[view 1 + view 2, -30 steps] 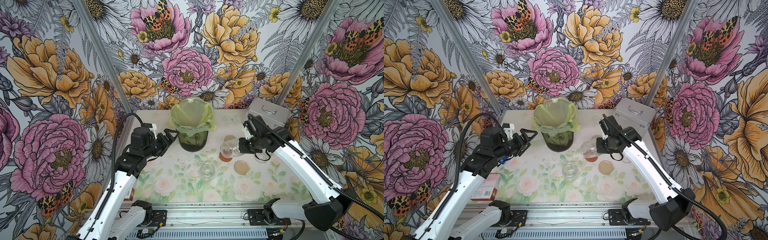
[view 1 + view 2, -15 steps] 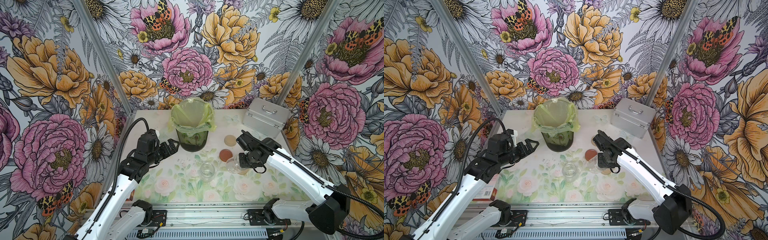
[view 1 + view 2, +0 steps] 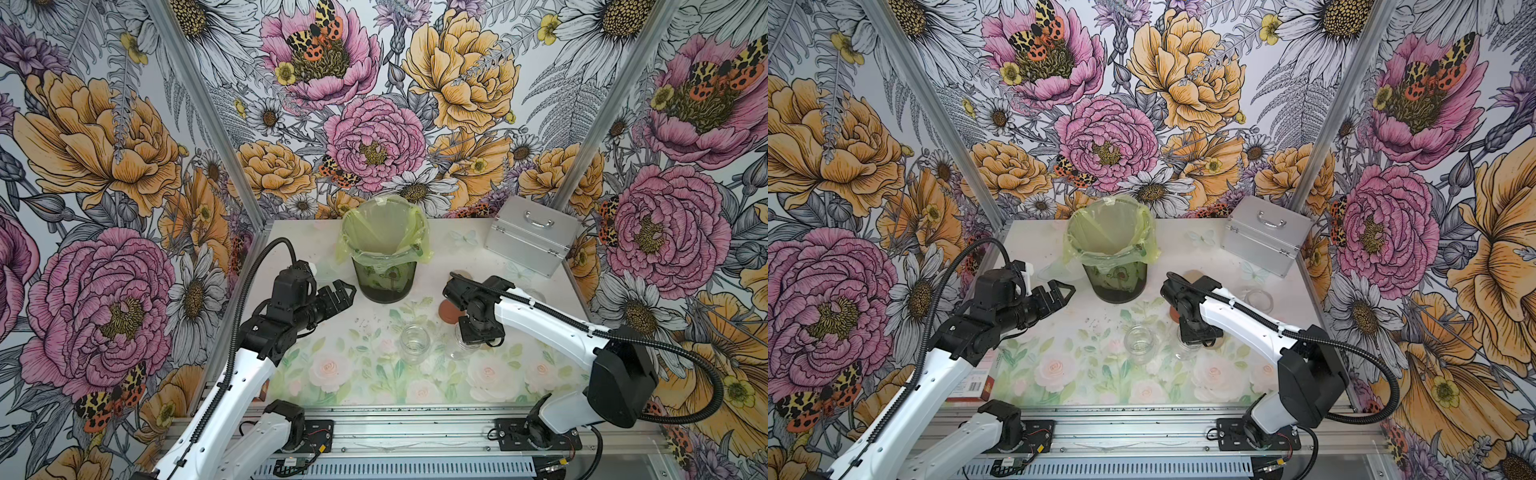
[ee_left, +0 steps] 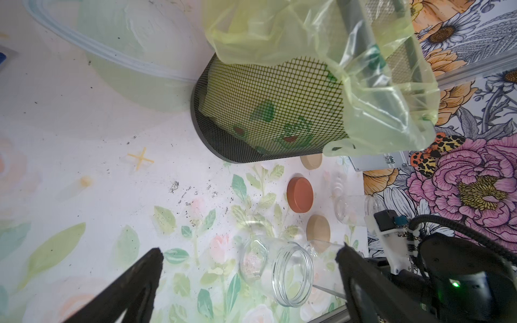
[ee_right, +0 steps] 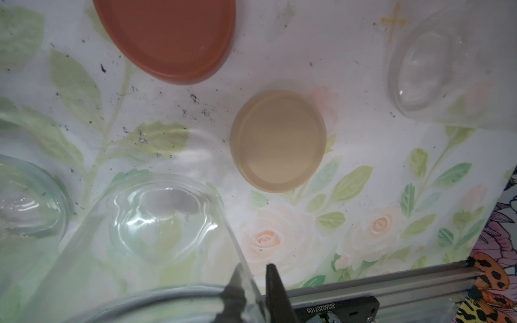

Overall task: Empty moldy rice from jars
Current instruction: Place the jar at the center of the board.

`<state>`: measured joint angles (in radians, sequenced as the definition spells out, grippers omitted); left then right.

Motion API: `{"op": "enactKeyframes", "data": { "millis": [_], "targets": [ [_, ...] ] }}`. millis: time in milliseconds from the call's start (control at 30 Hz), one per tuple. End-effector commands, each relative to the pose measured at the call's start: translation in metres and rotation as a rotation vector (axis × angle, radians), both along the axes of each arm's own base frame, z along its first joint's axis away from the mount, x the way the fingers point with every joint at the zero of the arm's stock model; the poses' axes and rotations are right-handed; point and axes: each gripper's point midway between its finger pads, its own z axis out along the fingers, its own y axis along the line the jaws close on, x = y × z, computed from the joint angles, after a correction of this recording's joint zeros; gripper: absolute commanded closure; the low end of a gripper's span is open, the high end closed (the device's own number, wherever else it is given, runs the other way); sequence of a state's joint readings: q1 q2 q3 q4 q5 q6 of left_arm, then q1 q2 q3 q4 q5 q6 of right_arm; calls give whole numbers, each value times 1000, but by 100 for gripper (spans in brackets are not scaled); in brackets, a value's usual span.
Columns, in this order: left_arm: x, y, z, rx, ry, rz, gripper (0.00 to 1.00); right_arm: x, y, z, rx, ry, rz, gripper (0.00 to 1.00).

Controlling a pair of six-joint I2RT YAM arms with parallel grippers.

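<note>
My right gripper (image 3: 471, 343) (image 5: 253, 268) points down at the table and is shut on the glass wall of a clear jar (image 5: 156, 223) (image 3: 460, 352), which looks empty. A second empty jar (image 3: 414, 338) (image 4: 277, 274) stands upright just to its left. The third jar (image 3: 1258, 300) (image 5: 447, 70) sits further right. My left gripper (image 3: 347, 291) (image 4: 250, 250) hovers open, left of the bin, holding nothing. The moldy rice is out of view.
A dark mesh bin (image 3: 384, 286) lined with a yellow-green bag stands at the back centre. A reddish-brown lid (image 3: 448, 311) and a beige lid (image 5: 278, 141) lie by the right gripper. Another beige lid (image 4: 311, 161) lies nearer the bin. A silver case (image 3: 530, 235) sits back right.
My right arm carried the jar from beside the bin down toward the front of the table, turning it from tilted to mouth-up. The left arm shifted slightly right and lower.
</note>
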<state>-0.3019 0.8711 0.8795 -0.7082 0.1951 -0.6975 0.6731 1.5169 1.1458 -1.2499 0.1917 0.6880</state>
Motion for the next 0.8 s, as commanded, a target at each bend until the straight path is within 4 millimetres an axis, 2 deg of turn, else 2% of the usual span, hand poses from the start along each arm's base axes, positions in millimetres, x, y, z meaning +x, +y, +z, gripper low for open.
{"op": "enactKeyframes", "data": {
  "millis": [0,167,267,333,467,600,767],
  "targets": [
    [-6,2,-2,0,-5,-20,1,12,6,6,-21,-35,27,100],
    [-9,3,0,-10,-9,-10,1,18,6,3,-87,-34,67,100],
    [-10,5,-1,-14,-7,-3,1,21,6,3,-109,-38,83,91],
    [-11,5,-2,-17,-5,-1,1,23,7,3,-121,-36,95,81],
    [-11,6,-2,-20,-3,8,1,25,8,2,-132,-33,110,74],
    [-10,6,-1,-21,-2,13,1,25,9,2,-132,-29,116,71],
    [-10,6,0,-22,-7,13,1,23,13,13,-95,-40,110,71]
  ]
}}
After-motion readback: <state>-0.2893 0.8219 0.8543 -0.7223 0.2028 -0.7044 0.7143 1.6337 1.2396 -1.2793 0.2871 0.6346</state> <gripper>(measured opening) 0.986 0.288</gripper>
